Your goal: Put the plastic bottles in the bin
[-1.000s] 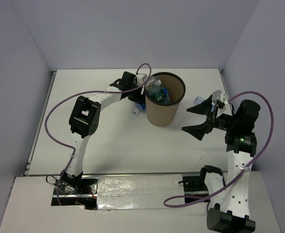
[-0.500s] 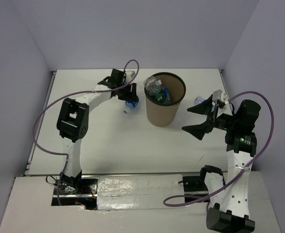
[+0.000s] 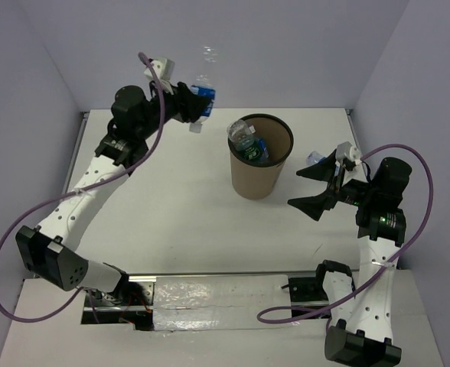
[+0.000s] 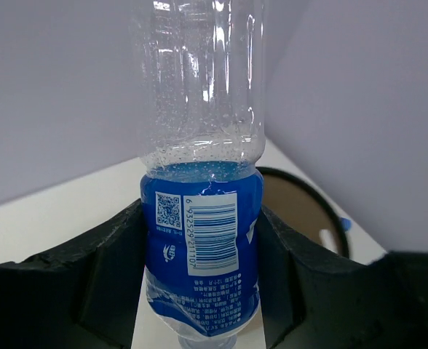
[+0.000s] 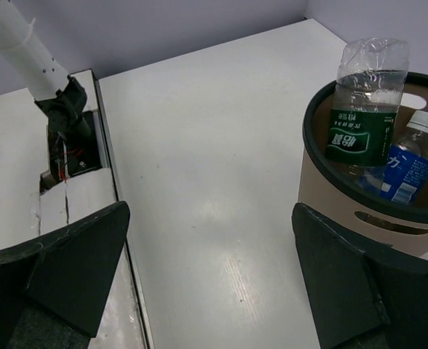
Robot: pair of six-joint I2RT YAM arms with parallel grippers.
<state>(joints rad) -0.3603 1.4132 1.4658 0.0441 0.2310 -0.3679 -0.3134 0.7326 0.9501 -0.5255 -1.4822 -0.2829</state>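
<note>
My left gripper [image 3: 199, 102] is shut on a clear plastic bottle with a blue label [image 3: 202, 95]. It holds the bottle high in the air, up and left of the bin, cap end down. In the left wrist view the bottle [image 4: 201, 233] fills the space between the jaws of the left gripper [image 4: 199, 291]. The brown bin [image 3: 257, 177] stands upright mid-table and also shows in the left wrist view [image 4: 317, 198]. Inside it are a green-label bottle [image 5: 359, 134] and a blue-label bottle [image 5: 409, 171]. My right gripper [image 3: 312, 187] is open and empty, right of the bin [image 5: 345, 211].
A small blue and white item [image 3: 314, 157] lies on the table behind the right gripper's upper finger, mostly hidden. Grey walls enclose the white table on three sides. A taped metal strip [image 3: 210, 294] runs along the near edge, by the arm bases.
The left gripper has risen from the table beside the bin, up and to the left, carrying the blue-label bottle. The right arm has not moved.
</note>
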